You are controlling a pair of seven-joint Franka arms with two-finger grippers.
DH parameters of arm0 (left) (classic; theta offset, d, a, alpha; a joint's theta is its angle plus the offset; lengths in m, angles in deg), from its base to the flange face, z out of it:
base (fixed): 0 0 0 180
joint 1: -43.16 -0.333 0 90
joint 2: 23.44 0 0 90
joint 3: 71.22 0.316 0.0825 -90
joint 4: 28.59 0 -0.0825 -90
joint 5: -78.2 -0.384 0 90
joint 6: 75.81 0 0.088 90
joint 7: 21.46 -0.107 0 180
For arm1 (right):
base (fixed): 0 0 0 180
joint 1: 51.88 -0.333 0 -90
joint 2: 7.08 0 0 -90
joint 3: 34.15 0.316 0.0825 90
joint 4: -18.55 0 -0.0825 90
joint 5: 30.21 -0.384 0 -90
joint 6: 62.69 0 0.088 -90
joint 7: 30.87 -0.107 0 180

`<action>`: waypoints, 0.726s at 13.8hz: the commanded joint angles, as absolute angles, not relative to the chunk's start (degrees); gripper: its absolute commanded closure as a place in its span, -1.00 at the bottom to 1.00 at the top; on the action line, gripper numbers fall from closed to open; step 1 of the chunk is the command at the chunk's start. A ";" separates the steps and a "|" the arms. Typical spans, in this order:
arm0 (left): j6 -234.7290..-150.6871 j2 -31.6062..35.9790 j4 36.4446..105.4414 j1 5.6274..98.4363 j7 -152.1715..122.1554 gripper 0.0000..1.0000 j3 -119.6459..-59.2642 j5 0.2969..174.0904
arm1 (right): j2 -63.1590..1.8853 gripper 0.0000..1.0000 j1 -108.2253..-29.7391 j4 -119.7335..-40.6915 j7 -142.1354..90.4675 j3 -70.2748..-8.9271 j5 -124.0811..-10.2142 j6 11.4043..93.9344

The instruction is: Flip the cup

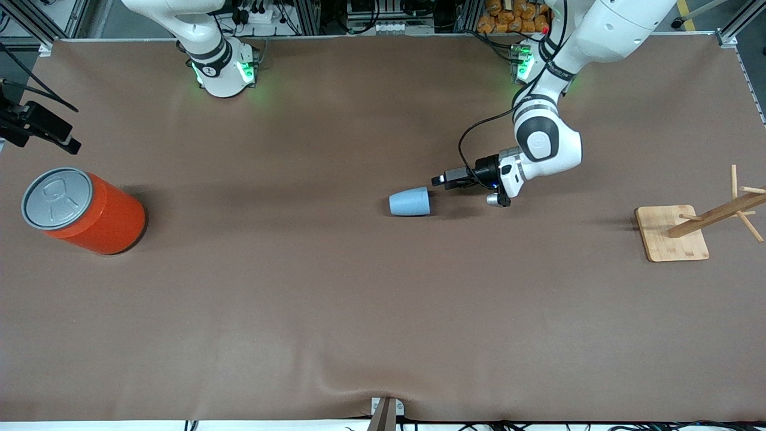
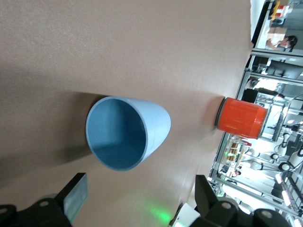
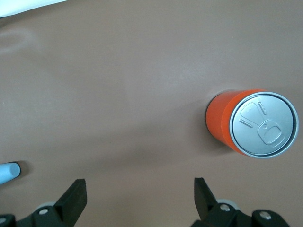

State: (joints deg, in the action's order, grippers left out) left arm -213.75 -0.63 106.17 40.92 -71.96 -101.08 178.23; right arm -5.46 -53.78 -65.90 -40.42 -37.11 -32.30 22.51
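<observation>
The small light blue cup (image 1: 410, 202) lies on its side near the middle of the table, with its open mouth toward the left arm's end. In the left wrist view the cup (image 2: 128, 132) shows its darker blue inside. My left gripper (image 1: 446, 179) is low, just off the cup's mouth, not touching it. It is open and empty, and in its own view (image 2: 140, 198) the fingers stand wide apart. My right gripper (image 3: 139, 198) is open and empty, high over the table beside the orange can. A sliver of the cup (image 3: 8, 173) shows in the right wrist view.
A large orange can (image 1: 84, 209) with a grey pull-tab lid stands upright at the right arm's end; it also shows in the left wrist view (image 2: 240, 118) and the right wrist view (image 3: 253, 124). A wooden peg rack (image 1: 688, 227) stands at the left arm's end.
</observation>
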 commanded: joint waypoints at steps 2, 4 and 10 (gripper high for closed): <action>-214.41 3.45 102.55 42.88 -75.34 -1.00 -101.36 183.66 | -6.29 -1.00 -54.34 -63.98 -41.59 -37.32 -31.45 19.93; -217.29 4.51 100.35 44.64 -75.33 -0.92 -101.28 185.16 | -6.29 -1.00 -54.34 -63.98 -41.59 -37.23 -31.53 19.58; -218.89 9.61 95.43 46.14 -75.34 -0.39 -101.19 185.16 | -6.29 -1.00 -54.43 -63.98 -41.68 -37.23 -30.83 19.31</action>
State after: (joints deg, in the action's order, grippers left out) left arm -217.72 7.55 97.75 45.63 -74.01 -101.05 183.58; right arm -5.47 -53.85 -65.80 -40.49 -37.11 -31.99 20.47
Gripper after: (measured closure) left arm 0.132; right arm 0.000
